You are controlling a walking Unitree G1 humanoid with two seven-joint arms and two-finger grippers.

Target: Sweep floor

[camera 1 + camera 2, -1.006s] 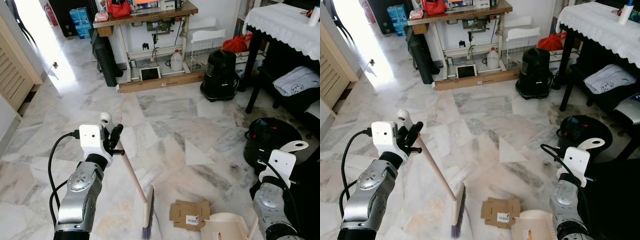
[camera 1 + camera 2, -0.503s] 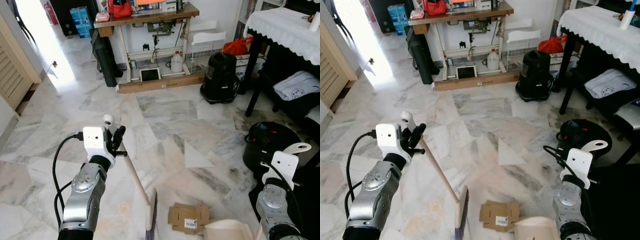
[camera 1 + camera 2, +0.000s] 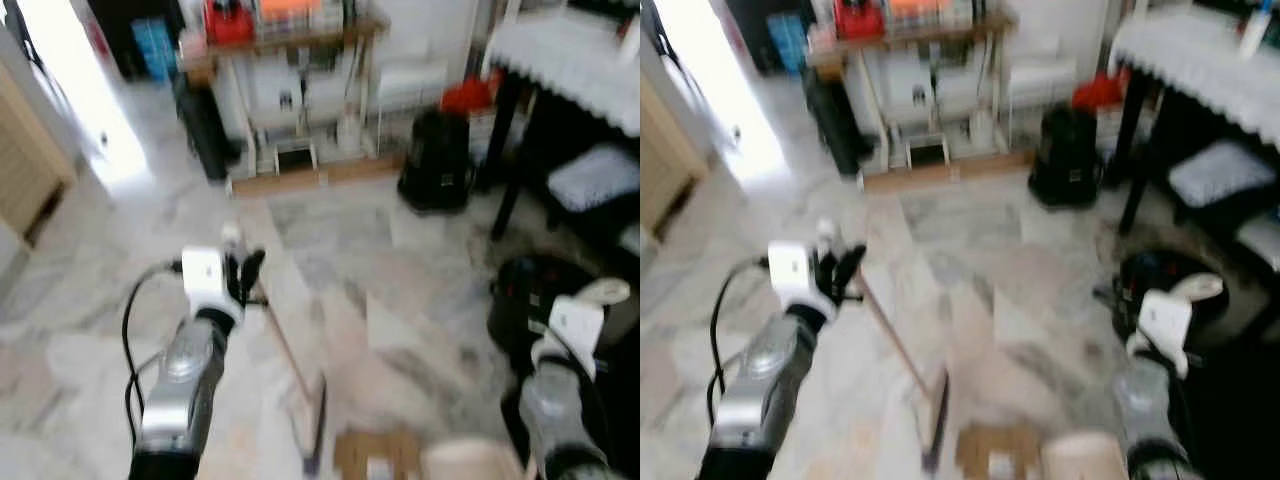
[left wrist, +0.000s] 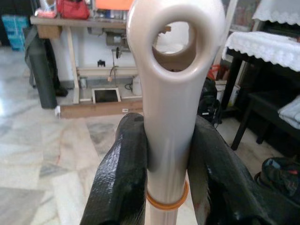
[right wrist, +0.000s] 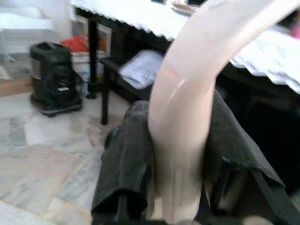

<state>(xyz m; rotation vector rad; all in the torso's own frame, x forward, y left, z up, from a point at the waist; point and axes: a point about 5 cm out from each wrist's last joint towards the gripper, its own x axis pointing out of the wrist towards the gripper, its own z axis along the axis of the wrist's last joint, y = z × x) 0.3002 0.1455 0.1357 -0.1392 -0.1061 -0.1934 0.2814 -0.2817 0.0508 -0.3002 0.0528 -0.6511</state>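
The left gripper [image 4: 168, 164] is clamped on the beige broom [image 3: 290, 362] just below its hanging hole, the stick slanting down to the brush head on the marble floor [image 3: 400, 260] beside a flattened cardboard piece [image 3: 375, 457] whose label is too blurred to read. The right gripper [image 5: 180, 164] is closed around the beige dustpan handle [image 5: 187, 108], with the dustpan [image 3: 470, 462] low beside the cardboard, near a black vacuum [image 3: 437, 160]

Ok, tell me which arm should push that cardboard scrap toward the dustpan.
Left. The left gripper is shut on the broom handle, and the broom head sits just beside the cardboard scrap. The right gripper is busy holding the dustpan.
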